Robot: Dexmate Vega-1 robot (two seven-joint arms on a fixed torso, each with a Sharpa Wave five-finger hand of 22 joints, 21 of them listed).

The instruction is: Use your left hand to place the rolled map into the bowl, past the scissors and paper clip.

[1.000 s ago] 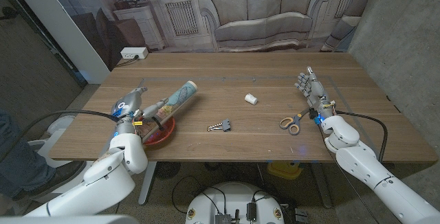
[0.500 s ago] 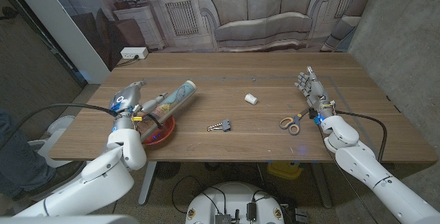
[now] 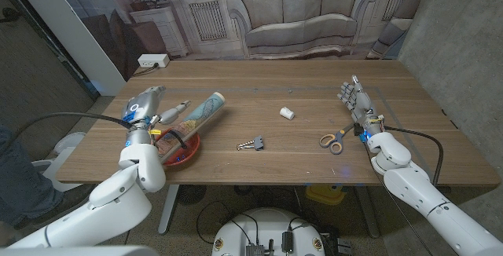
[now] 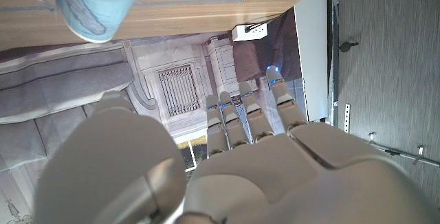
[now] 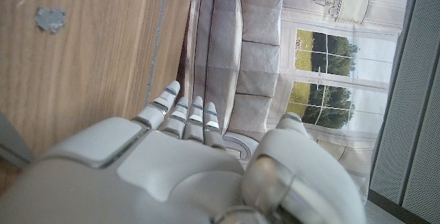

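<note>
Nearest the robot, the red bowl (image 3: 179, 151) sits at about eight o'clock on the wooden table (image 3: 314, 142), close to the front edge, and the rolled map (image 3: 191, 122) already lies across it, its low end down in the bowl and its far end leaning out over the rim toward one o'clock. The left hand (image 3: 146, 104) is just beside the map at its ten o'clock, raised off the table with its fingers (image 4: 240, 117) straight and spread, gripping nothing; the left wrist view looks past those straight fingers with the map's open end off to one side, clear of them. The placing looks done, so the step in hand seems to be the release and retreat: the hand should lift straight up and back toward nine o'clock, fingers kept apart, so that nothing brushes the tube, which would likely roll or tip off the rim if nudged. At four o'clock the right hand (image 3: 357, 107) stands idle, fingers extended and holding nothing, with the scissors (image 3: 335, 139) just beside it. The paper clip (image 3: 252, 143) lies near the table's centre, and a small white roll (image 3: 287, 113) lies beyond it toward twelve.
</note>
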